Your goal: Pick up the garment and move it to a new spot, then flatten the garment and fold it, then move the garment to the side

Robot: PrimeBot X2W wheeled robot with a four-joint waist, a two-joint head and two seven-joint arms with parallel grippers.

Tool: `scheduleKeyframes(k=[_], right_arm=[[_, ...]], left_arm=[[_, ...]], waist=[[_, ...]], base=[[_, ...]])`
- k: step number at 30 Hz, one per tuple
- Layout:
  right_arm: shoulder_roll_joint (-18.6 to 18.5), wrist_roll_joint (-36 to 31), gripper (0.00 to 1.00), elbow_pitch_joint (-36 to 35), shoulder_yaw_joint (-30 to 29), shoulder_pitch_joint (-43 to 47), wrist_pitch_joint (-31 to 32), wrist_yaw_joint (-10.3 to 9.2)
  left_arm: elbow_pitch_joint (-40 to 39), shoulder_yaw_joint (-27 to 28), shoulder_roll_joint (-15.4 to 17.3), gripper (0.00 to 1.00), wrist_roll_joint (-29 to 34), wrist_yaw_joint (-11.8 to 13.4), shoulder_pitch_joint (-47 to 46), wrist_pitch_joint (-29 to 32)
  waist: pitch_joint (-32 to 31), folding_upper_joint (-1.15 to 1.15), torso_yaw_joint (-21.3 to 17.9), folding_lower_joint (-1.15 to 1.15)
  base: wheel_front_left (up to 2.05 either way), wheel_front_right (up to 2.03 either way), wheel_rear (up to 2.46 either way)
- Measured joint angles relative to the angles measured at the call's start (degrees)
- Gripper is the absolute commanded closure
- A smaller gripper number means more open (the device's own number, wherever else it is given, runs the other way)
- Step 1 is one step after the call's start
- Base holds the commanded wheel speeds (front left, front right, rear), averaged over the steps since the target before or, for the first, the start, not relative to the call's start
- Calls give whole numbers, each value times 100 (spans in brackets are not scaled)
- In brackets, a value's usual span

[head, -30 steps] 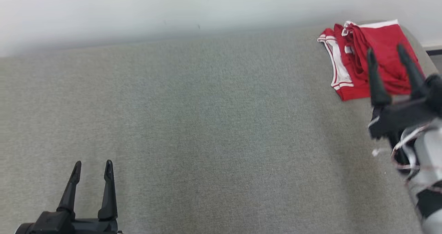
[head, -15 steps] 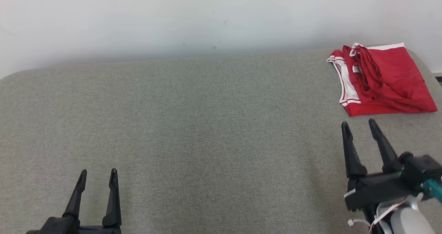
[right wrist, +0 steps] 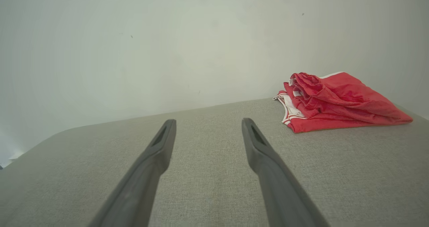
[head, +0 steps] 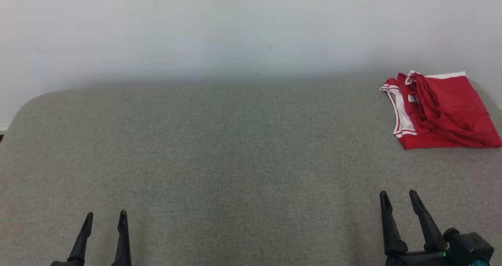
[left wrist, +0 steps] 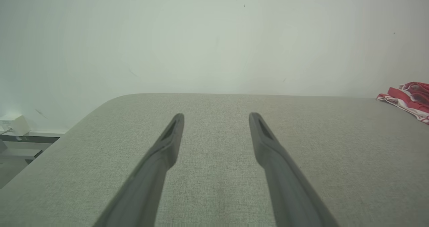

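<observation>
One folded red garment lay at the grey surface's far right corner; two claws, the left gripper and right gripper, stood spread wide, empty.

Right hand pulled back, clear of garment.

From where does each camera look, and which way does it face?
Head view: on the head, facing down at the grey fabric surface; open left gripper and right gripper at bottom.
Left wrist view: on the left wrist, along its own fingers toward the white wall.
Right wrist view: on the right wrist, along its fingers; folded red garment with white trim ahead, to the right.
Shared: all three show the garment and surface.
</observation>
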Motion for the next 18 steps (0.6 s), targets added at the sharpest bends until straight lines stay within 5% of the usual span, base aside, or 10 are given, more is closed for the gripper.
scheduleKeyframes(k=[18], right_arm=[[154,-87,0,25,-38,386,43,0]], left_arm=[[227,8,-20,0,-2,48,181,0]], waist=[[-289,0,152,0]], base=[[0,0,0]])
